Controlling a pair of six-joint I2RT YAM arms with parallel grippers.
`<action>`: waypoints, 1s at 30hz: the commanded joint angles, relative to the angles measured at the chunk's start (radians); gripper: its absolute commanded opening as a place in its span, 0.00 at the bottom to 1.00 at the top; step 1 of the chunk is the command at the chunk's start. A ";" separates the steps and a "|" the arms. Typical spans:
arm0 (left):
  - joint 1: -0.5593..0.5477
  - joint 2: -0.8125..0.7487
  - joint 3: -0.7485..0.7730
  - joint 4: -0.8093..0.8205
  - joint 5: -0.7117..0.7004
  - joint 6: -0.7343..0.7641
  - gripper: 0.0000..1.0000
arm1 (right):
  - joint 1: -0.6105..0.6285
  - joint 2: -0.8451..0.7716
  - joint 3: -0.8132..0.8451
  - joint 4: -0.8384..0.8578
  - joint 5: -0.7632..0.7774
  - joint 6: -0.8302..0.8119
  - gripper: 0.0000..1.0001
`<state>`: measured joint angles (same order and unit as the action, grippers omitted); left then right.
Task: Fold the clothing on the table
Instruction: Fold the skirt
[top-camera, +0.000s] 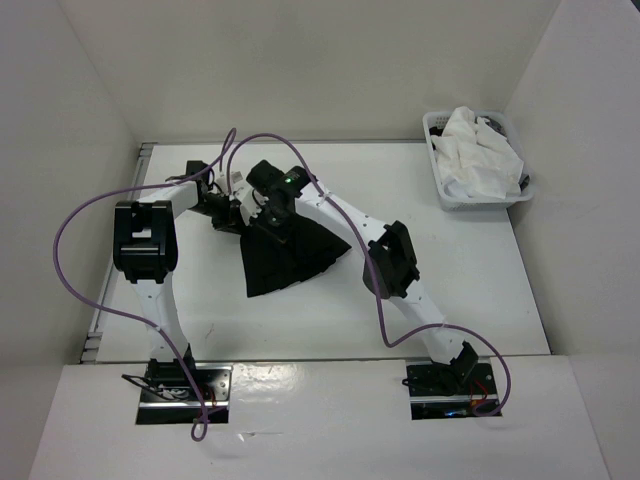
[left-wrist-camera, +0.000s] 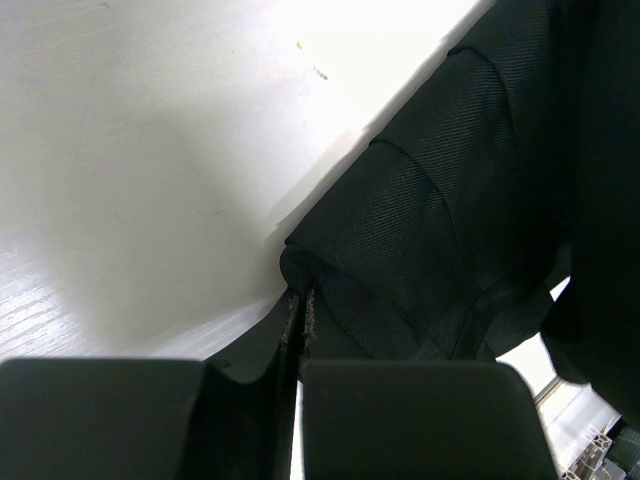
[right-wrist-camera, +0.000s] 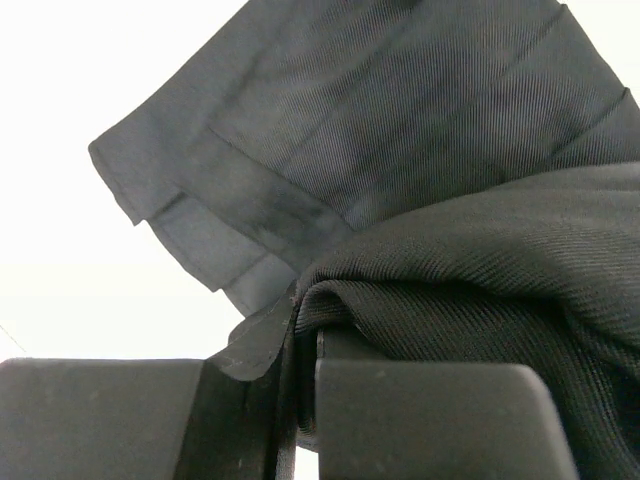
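The clothing (top-camera: 292, 258), a black pleated skirt, lies near the middle of the white table (top-camera: 460, 285), its upper end lifted by both grippers. My left gripper (top-camera: 231, 211) is shut on a corner of the fabric; the left wrist view shows the jaws (left-wrist-camera: 300, 303) pinched together on a skirt (left-wrist-camera: 430, 200) edge just above the table. My right gripper (top-camera: 270, 217) holds the skirt beside it. Seen from the right wrist, the closed gripper (right-wrist-camera: 306, 325) clamps a thick fold of skirt (right-wrist-camera: 400, 120), pleats hanging below.
A small white basket (top-camera: 450, 196) with a white cloth garment (top-camera: 480, 150) stands at the table's far right corner. A metal rail (top-camera: 118, 270) runs along the left edge. White walls enclose the table. Purple cables loop over both arms.
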<state>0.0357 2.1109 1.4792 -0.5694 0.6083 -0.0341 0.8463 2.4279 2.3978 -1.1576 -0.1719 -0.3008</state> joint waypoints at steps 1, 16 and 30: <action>-0.005 -0.011 0.007 -0.006 0.038 -0.010 0.00 | 0.019 0.039 0.092 -0.039 -0.057 0.015 0.00; -0.005 -0.011 0.007 -0.006 0.038 -0.010 0.00 | 0.076 0.114 0.274 -0.123 -0.167 0.016 0.26; -0.005 -0.011 0.007 -0.006 0.027 -0.001 0.00 | 0.096 0.047 0.350 -0.136 -0.354 -0.037 0.75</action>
<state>0.0357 2.1109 1.4792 -0.5690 0.6086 -0.0338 0.9340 2.5416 2.6942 -1.2724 -0.4408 -0.3115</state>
